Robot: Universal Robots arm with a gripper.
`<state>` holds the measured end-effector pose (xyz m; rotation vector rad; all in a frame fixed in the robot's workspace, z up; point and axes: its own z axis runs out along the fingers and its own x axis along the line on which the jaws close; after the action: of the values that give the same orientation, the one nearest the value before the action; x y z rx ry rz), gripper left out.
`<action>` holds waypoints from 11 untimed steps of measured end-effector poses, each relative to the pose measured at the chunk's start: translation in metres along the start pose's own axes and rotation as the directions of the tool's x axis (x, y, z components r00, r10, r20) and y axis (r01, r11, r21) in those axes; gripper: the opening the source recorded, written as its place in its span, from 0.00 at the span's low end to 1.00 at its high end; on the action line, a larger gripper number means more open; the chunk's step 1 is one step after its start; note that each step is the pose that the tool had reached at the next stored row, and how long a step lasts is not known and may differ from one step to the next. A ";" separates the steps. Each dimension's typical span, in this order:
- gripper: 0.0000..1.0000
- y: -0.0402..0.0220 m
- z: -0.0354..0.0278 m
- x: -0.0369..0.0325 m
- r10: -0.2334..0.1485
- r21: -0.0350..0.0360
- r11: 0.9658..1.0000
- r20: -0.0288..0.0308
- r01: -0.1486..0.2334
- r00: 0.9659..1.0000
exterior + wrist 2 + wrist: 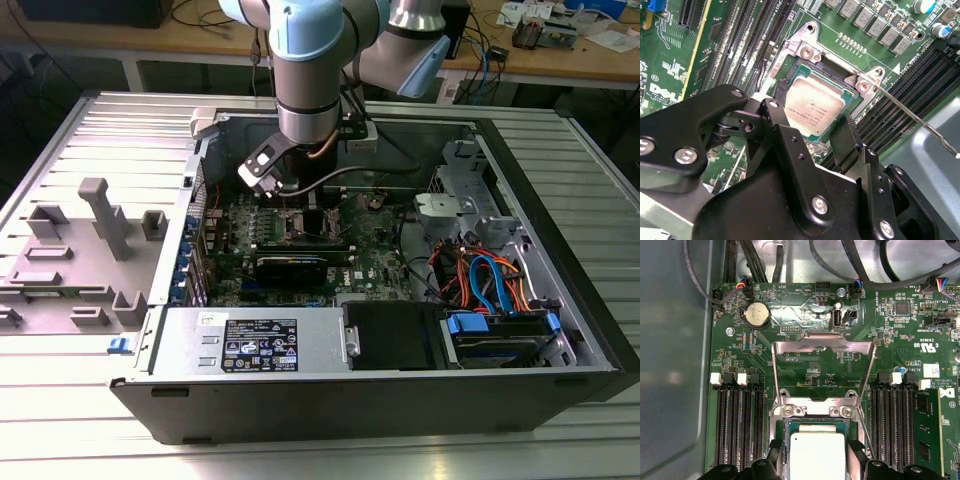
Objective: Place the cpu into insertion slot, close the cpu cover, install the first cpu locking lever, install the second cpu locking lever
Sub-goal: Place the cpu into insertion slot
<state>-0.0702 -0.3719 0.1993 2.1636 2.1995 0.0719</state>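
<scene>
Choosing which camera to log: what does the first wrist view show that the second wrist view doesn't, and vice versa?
First wrist view: the whole cpu cover frame, raised open, and a coin battery. Second wrist view: a row of grey square components on the board. In both wrist views: the cpu lying in the insertion slot, flanked by memory slots.

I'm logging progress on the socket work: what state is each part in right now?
cpu: lying in the insertion slot, metal top up.
insertion slot: occupied by the cpu, uncovered.
cpu cover: swung open, away from the slot.
locking lever: released, not latched down.
gripper: down over the cpu.
</scene>
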 end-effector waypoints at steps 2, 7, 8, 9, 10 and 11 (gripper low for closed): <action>0.62 0.0000 -0.0008 0.0000 0.000 0.000 1.000 0.000 0.000 1.000; 0.62 0.0005 -0.0061 -0.0001 0.000 0.000 1.000 0.002 0.000 1.000; 0.62 0.0005 -0.0070 -0.0001 0.000 0.000 1.000 0.004 0.000 1.000; 0.60 0.0007 -0.0084 -0.0001 -0.001 0.001 1.000 0.007 0.001 1.000; 0.53 0.0009 -0.0103 -0.0001 -0.001 0.002 1.000 0.010 0.001 1.000; 0.47 0.0012 -0.0117 -0.0001 -0.001 0.003 1.000 0.011 0.001 1.000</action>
<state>-0.0699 -0.3719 0.2110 2.1595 2.1960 0.0565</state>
